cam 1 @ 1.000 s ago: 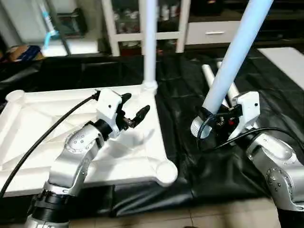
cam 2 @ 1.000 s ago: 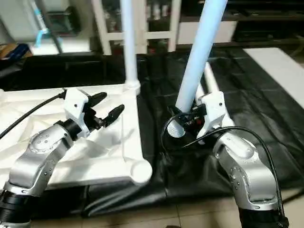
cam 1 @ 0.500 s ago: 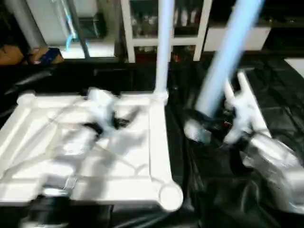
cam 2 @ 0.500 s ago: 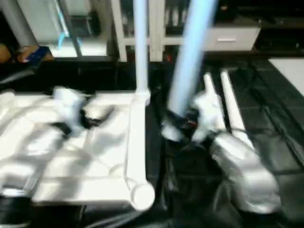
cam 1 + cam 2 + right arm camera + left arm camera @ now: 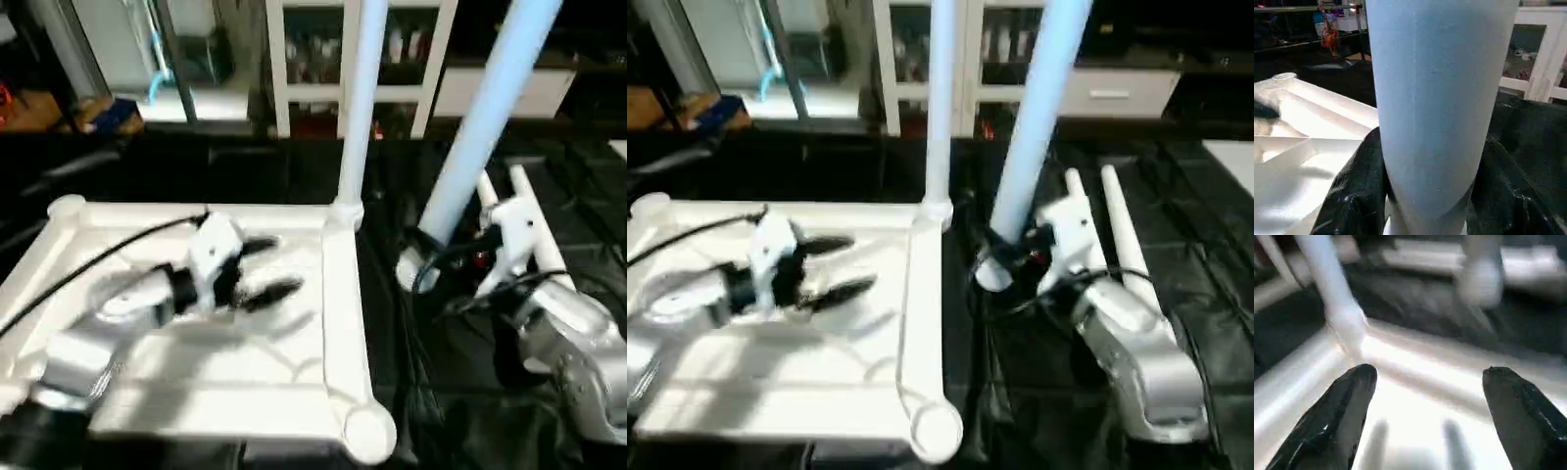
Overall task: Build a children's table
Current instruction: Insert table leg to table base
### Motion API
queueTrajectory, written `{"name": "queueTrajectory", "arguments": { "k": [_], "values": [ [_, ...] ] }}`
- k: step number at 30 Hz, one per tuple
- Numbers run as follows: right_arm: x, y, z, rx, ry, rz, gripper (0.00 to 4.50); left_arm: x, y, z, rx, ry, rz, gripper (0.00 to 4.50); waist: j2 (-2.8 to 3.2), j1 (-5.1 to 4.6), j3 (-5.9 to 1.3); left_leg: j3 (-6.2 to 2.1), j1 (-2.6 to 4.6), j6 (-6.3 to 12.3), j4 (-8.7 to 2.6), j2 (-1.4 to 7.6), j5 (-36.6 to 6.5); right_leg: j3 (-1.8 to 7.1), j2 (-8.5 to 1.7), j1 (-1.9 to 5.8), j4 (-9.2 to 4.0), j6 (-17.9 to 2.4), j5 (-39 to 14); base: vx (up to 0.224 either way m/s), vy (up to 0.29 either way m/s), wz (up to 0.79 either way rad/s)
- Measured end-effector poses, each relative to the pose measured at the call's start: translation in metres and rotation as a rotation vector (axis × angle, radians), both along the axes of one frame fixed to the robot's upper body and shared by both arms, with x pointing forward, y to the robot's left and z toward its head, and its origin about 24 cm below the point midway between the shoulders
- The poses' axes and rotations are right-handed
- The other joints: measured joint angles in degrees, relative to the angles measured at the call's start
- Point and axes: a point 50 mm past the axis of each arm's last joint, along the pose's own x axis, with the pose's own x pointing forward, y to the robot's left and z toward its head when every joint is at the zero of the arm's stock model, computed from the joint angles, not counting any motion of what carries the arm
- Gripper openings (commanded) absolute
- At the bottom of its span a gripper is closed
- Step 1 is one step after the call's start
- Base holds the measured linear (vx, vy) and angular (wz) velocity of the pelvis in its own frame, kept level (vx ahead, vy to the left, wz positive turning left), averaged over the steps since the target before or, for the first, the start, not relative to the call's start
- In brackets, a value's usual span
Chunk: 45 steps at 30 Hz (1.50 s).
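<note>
The children's table top [image 5: 196, 362] lies upside down on the left, ribs up, with round sockets at its corners. One white leg [image 5: 361, 88] stands upright in the far right socket [image 5: 343, 211]. My left gripper [image 5: 269, 266] hovers open over the ribbed underside, a little left of that socket; in the left wrist view both fingers [image 5: 1342, 416] stand wide apart with nothing between them. My right gripper [image 5: 431, 253] is shut on the thick end of a second leg [image 5: 485, 108], which slants up to the right above the black sheet. Two more legs [image 5: 1117, 230] lie behind it.
A black sheet [image 5: 441, 411] covers the floor to the right of the top. A white glass-door cabinet [image 5: 411, 59] stands at the back. A black cable [image 5: 98, 259] runs from my left wrist across the top. The near right corner socket [image 5: 370, 433] sits close to the front edge.
The whole view has shifted and tilted. My left forearm now reaches in more from the left, low over the top. The right gripper keeps its hold on the slanted leg.
</note>
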Motion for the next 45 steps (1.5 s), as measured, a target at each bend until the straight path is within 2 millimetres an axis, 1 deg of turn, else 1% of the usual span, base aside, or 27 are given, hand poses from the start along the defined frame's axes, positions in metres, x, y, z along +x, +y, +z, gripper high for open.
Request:
{"name": "queueTrajectory", "arguments": {
  "k": [2, 3, 5, 6, 7, 10, 11, 12, 15, 19, 23, 25, 27, 29, 30, 31, 35, 39, 43, 45],
  "values": [
    [0.000, 0.001, 0.000, -0.001, -0.002, 0.012, 1.85, -0.004, 0.014, -0.003, 0.076, 0.060, -0.018, 3.90, -0.02, -0.05, 0.12, 0.29, 0.44, 0.00, -0.01, 0.06, 0.01, 0.10, -0.08, 0.33, -0.04, -0.55, -0.17, 0.000, 0.000, 0.00],
    [-0.001, 0.001, 0.001, -0.001, -0.001, 0.018, 1.85, -0.006, 0.020, -0.003, 0.106, 0.092, -0.034, 3.90, -0.07, 0.10, 0.16, 0.48, 0.55, 0.01, -0.02, 0.11, 0.01, 0.09, -0.16, 0.44, -0.04, -0.64, -0.13, 0.000, 0.000, 0.00],
    [-0.001, 0.002, 0.001, -0.006, -0.003, 0.024, 1.85, -0.008, 0.026, -0.002, 0.133, 0.125, -0.053, 3.90, -0.13, 0.54, 0.20, 1.17, 0.69, 0.00, -0.02, 0.44, 0.01, 0.20, -0.23, 0.45, -0.04, -0.89, 0.02, 0.000, 0.000, 0.00],
    [-0.001, 0.002, 0.002, -0.009, -0.007, 0.031, 1.85, -0.011, 0.030, -0.002, 0.156, 0.156, -0.070, 3.90, -0.20, 0.76, 0.22, 1.66, 0.72, 0.01, -0.02, 0.72, 0.01, 0.28, -0.25, 0.41, -0.04, -0.98, 0.11, 0.000, 0.000, 0.00],
    [-0.002, 0.002, 0.003, -0.010, -0.009, 0.034, 1.85, -0.013, 0.032, -0.002, 0.177, 0.177, -0.084, 3.90, -0.26, 0.98, 0.25, 1.88, 0.72, 0.01, -0.02, 0.86, 0.02, 0.31, -0.26, 0.37, -0.04, -1.04, 0.18, 0.000, 0.000, 0.00],
    [-0.002, 0.002, 0.004, -0.015, -0.013, 0.042, 1.85, -0.020, 0.033, -0.007, 0.220, 0.241, -0.135, 3.90, -0.41, 1.55, 0.24, 2.42, 0.73, 0.13, -0.01, 1.12, 0.09, 0.36, -0.36, 0.20, -0.05, -1.20, 0.36, 0.000, 0.000, 0.00],
    [-0.002, 0.003, 0.004, -0.015, -0.014, 0.046, 1.85, -0.021, 0.030, -0.011, 0.232, 0.253, -0.149, 3.90, -0.41, 1.64, 0.24, 2.68, 0.75, 0.14, -0.01, 1.24, 0.09, 0.36, -0.41, 0.18, -0.06, -1.19, 0.36, 0.000, 0.000, 0.00],
    [-0.001, 0.004, 0.004, -0.015, -0.016, 0.052, 1.85, -0.023, 0.027, -0.016, 0.239, 0.265, -0.165, 3.90, -0.45, 1.72, 0.27, 3.11, 0.75, 0.14, -0.02, 1.46, 0.10, 0.36, -0.47, 0.14, -0.05, -1.16, 0.39, 0.000, 0.000, 0.00],
    [-0.001, 0.007, 0.005, -0.011, -0.018, 0.062, 1.85, -0.018, 0.022, -0.026, 0.239, 0.282, -0.161, 3.90, -0.60, 2.05, 0.28, 3.49, 0.73, 0.34, -0.02, 1.69, 0.23, 0.38, -0.50, 0.08, -0.06, -1.03, 0.45, 0.000, 0.000, 0.00],
    [0.000, 0.009, 0.005, -0.009, -0.021, 0.071, 1.85, -0.015, 0.024, -0.032, 0.268, 0.322, -0.187, 3.90, -0.70, 2.18, 0.29, 3.66, 0.73, 0.36, -0.05, 1.79, 0.26, 0.42, -0.50, 0.00, -0.13, -1.01, 0.47, 0.000, 0.000, 0.00],
    [0.000, 0.009, 0.005, -0.010, -0.021, 0.071, 1.85, -0.017, 0.028, -0.046, 0.317, 0.381, -0.189, 3.90, -0.69, 2.24, 0.30, 3.75, 0.71, 0.36, -0.18, 1.84, 0.26, 0.45, -0.48, -0.04, -0.32, -0.99, 0.47, 0.000, 0.000, 0.00],
    [0.000, 0.009, 0.005, -0.010, -0.021, 0.070, 1.85, -0.017, 0.027, -0.049, 0.335, 0.388, -0.203, 3.90, -0.69, 2.37, 0.30, 3.77, 0.71, 0.36, -0.27, 1.87, 0.26, 0.43, -0.48, -0.02, -0.47, -0.94, 0.50, 0.000, 0.000, 0.00],
    [0.000, 0.009, 0.006, -0.009, -0.022, 0.071, 1.85, -0.010, 0.023, -0.050, 0.341, 0.359, -0.200, 3.90, -0.67, 2.78, 0.29, 3.89, 0.72, 0.37, -0.39, 1.87, 0.26, 0.42, -0.52, -0.01, -0.59, -0.91, 0.53, 0.000, 0.000, 0.00],
    [0.000, 0.008, 0.006, -0.011, -0.023, 0.067, 1.85, -0.005, 0.018, -0.054, 0.329, 0.329, -0.194, 3.90, -0.51, 3.09, 0.25, 4.01, 0.73, 0.45, -0.47, 1.87, 0.31, 0.41, -0.60, 0.05, -0.72, -0.89, 0.56, 0.000, 0.000, 0.00],
    [0.000, 0.008, 0.006, -0.011, -0.023, 0.067, 1.85, 0.002, 0.014, -0.054, 0.326, 0.289, -0.186, 3.90, -0.51, 3.34, 0.24, 4.29, 0.77, 0.56, -0.62, 1.88, 0.38, 0.30, -0.82, 0.04, -0.72, -0.86, 0.58, 0.000, 0.000, 0.00],
    [0.000, 0.009, 0.006, -0.010, -0.023, 0.068, 1.85, 0.006, 0.012, -0.055, 0.324, 0.261, -0.168, 3.90, -0.51, 3.38, 0.24, 4.52, 0.77, 0.62, -0.73, 1.88, 0.42, 0.29, -0.97, 0.00, -0.72, -0.75, 0.64, 0.000, 0.000, 0.00],
    [0.000, 0.008, 0.006, -0.011, -0.023, 0.066, 1.85, 0.017, 0.010, -0.054, 0.329, 0.190, -0.113, 3.90, -0.52, 2.99, 0.24, 4.76, 0.76, 0.80, -0.75, 1.89, 0.59, 0.33, -1.12, -0.01, -0.89, -0.61, 0.84, 0.000, 0.000, 0.00],
    [0.000, 0.008, 0.006, -0.011, -0.022, 0.067, 1.85, 0.029, 0.010, -0.054, 0.326, 0.127, -0.036, 3.90, -0.65, 2.87, 0.32, 4.80, 0.75, 0.80, -0.75, 1.89, 0.59, 0.35, -1.15, -0.04, -0.95, -0.57, 0.96, 0.000, 0.000, 0.00],
    [-0.001, 0.008, 0.005, -0.010, -0.018, 0.067, 1.85, 0.030, 0.016, -0.053, 0.349, 0.099, -0.044, 3.90, -0.68, 2.87, 0.34, 4.82, 0.72, 0.80, -0.84, 1.89, 0.59, 0.35, -1.15, -0.13, -0.98, -0.55, 0.96, 0.000, 0.000, 0.00],
    [-0.002, 0.008, 0.004, -0.002, -0.010, 0.069, 1.85, 0.026, 0.019, -0.052, 0.347, 0.107, -0.058, 3.90, -0.70, 2.84, 0.35, 4.82, 0.67, 0.80, -0.88, 1.90, 0.59, 0.36, -1.15, -0.19, -1.01, -0.54, 0.96, 0.000, 0.000, 0.00]
  ]
}}
